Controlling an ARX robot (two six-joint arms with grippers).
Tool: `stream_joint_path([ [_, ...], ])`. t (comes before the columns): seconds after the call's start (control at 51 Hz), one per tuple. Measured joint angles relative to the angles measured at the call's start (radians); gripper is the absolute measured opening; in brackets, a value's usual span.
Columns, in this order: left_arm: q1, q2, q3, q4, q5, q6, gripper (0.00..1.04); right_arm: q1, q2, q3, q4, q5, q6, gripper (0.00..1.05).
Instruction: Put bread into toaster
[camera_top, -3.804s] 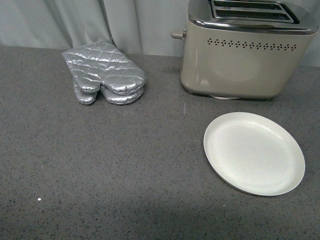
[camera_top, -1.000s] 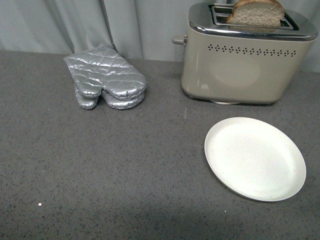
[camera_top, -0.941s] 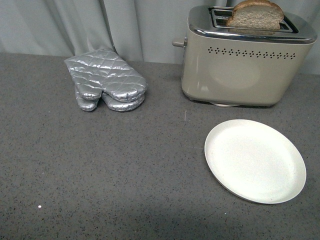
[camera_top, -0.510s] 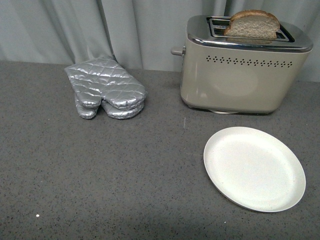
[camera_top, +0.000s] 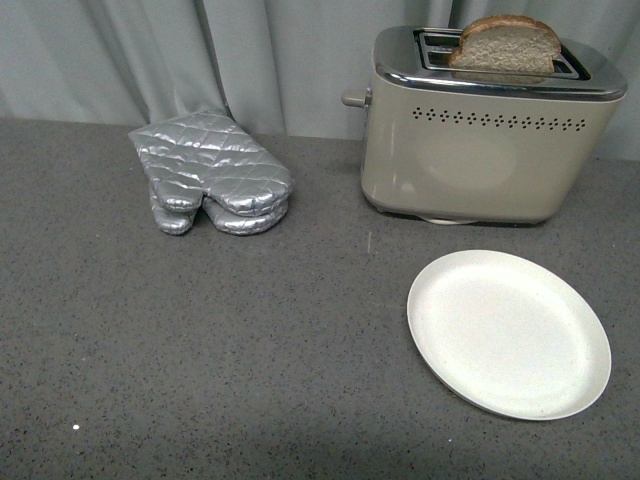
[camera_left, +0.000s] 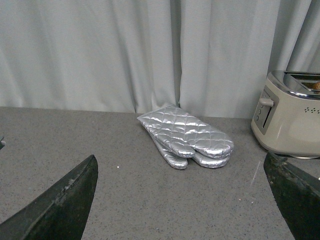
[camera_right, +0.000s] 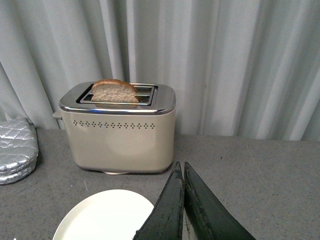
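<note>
Front view, near to far. A grey speckled worktop (camera_top: 250, 360) fills the foreground. At about 4 o'clock lies a round white plate (camera_top: 508, 332), shallow, matte and bare. Beyond it, at about 2 o'clock, stands the toaster (camera_top: 487, 125): a boxy beige body with rounded corners, a polished chrome top, a row of small vent holes and a lever knob on its left end. The bread (camera_top: 504, 44), tan with a dark brown crust and domed top, stands upright in the toaster slot nearer the camera, its upper part rising above the chrome. At about 11 o'clock lies a silver quilted oven mitt (camera_top: 211, 171), well apart from the toaster. Pale pleated curtain (camera_top: 150, 50) closes the background. Neither arm appears in this view.

Left wrist view. The left gripper (camera_left: 182, 200) shows as two dark fingers (camera_left: 60, 205) set wide apart at the frame edges, holding nothing; the mitt (camera_left: 186, 136) and the lever end of the toaster (camera_left: 290, 115) lie beyond.

Right wrist view. The right gripper (camera_right: 183, 210) has its two dark fingers (camera_right: 167, 210) pressed together, with nothing between them. Beyond are the plate (camera_right: 105, 215), then the toaster (camera_right: 120, 130) with the bread (camera_right: 115, 92) in the nearer slot.
</note>
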Motion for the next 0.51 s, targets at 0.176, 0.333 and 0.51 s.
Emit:
stream_joint_path([
  [0.176, 0.000, 0.000, 0.000, 0.000, 0.000, 0.000, 0.98, 0.000, -0.151, 0.000, -0.179, -0.001, 0.000, 0.00],
  [0.333, 0.000, 0.000, 0.000, 0.000, 0.000, 0.000, 0.98, 0.000, -0.177, 0.000, -0.184, -0.001, 0.000, 0.00],
  [0.51, 0.000, 0.000, 0.000, 0.000, 0.000, 0.000, 0.98, 0.000, -0.179, 0.000, -0.185, -0.001, 0.000, 0.29],
])
